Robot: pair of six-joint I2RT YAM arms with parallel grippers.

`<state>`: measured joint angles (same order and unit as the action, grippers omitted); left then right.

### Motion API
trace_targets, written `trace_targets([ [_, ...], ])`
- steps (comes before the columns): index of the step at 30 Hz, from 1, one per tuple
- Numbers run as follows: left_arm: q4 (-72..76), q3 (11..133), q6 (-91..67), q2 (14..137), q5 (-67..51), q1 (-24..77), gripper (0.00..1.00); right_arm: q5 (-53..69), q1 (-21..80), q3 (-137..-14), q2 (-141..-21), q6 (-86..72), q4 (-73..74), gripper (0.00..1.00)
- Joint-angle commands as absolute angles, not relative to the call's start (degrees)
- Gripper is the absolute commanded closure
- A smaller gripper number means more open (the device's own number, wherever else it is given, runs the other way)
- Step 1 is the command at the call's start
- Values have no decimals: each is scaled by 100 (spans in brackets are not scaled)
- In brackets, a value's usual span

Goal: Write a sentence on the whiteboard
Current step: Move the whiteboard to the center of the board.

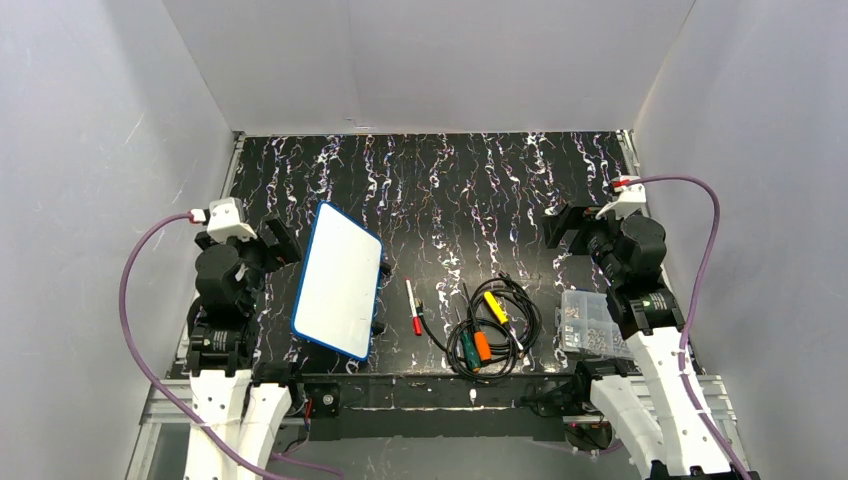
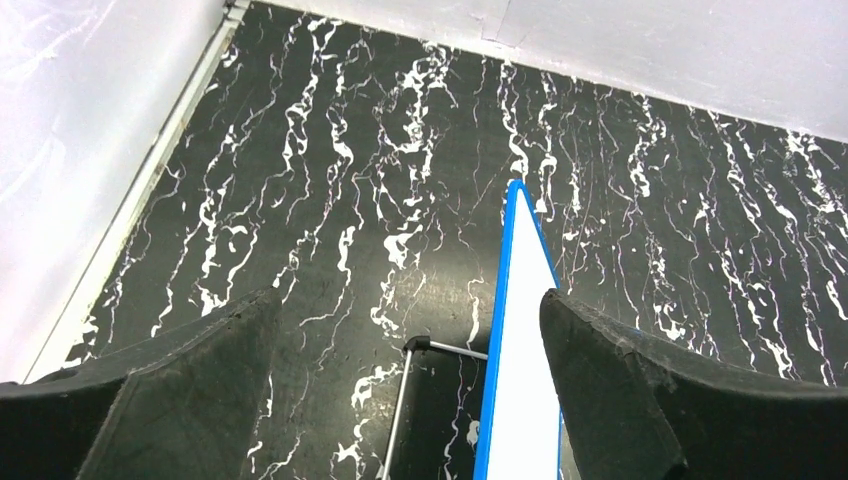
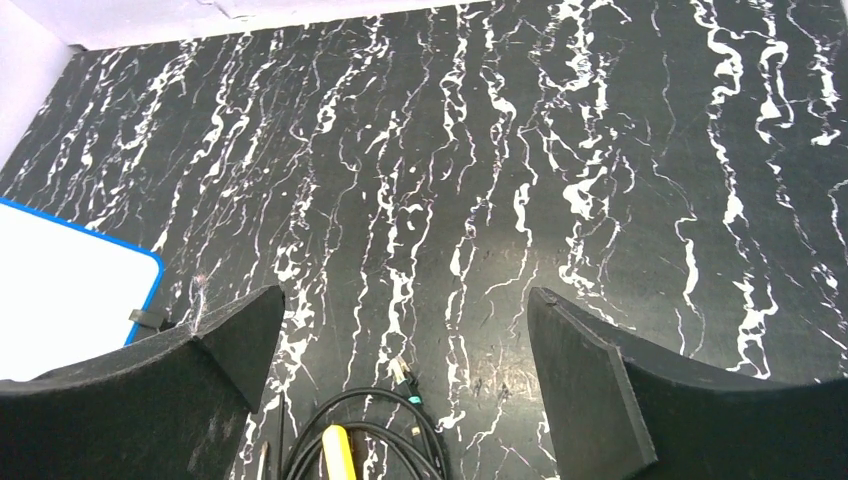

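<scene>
Whiteboard: the whiteboard (image 1: 338, 280) sits at the left of the worktop (image 1: 450, 190), close to the near edge. Its long sides run roughly front to back, and it is just beside the left arm (image 1: 222, 290).
Why so placed: a thin metal rod (image 2: 400, 415) shows under its edge in the left wrist view. We judge the board is propped at a slant to face a pen, not lying flat.
Sentence: we see no writing on the white face, so we take the task as not begun.
Marker: a marker (image 1: 413, 306) with a red end lies loose just right of the board, towards the near edge. It points roughly front to back, which we think suits a pick from above.
Left jaws: wide apart and holding nothing, raised above the worktop by the board's left edge.
Right jaws: wide apart and holding nothing, poised over bare worktop near the right edge, well apart from the board.
Cable coil: a black coil (image 1: 490, 325) with yellow, green and orange handles among its loops lies between the marker and the box.
Parts box: a clear box (image 1: 590, 322) stands near the near right corner, beside the right arm (image 1: 640, 270). It holds small pale pieces too small for us to name, and we cannot tell whether its lid is shut.
Next move: we expect one arm must fetch the marker first.
</scene>
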<state>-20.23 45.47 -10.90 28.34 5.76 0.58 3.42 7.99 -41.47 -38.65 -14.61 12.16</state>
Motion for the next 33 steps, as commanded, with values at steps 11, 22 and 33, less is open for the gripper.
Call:
trace_targets([
  [11, -2300, 5341, -1476, 3690, 665, 44, 1, 2516, 1188, -4239, -5092, -1048, -235, 6],
  [22, -2070, 4892, -1557, 3929, 0, 26, 1, 1438, 3962, -4834, -7463, -321, -1335, 14],
  [33, -1970, 4828, -1523, 3834, 3, 18, 1, 1310, 4992, -6078, -9958, 561, -1854, 28],
])
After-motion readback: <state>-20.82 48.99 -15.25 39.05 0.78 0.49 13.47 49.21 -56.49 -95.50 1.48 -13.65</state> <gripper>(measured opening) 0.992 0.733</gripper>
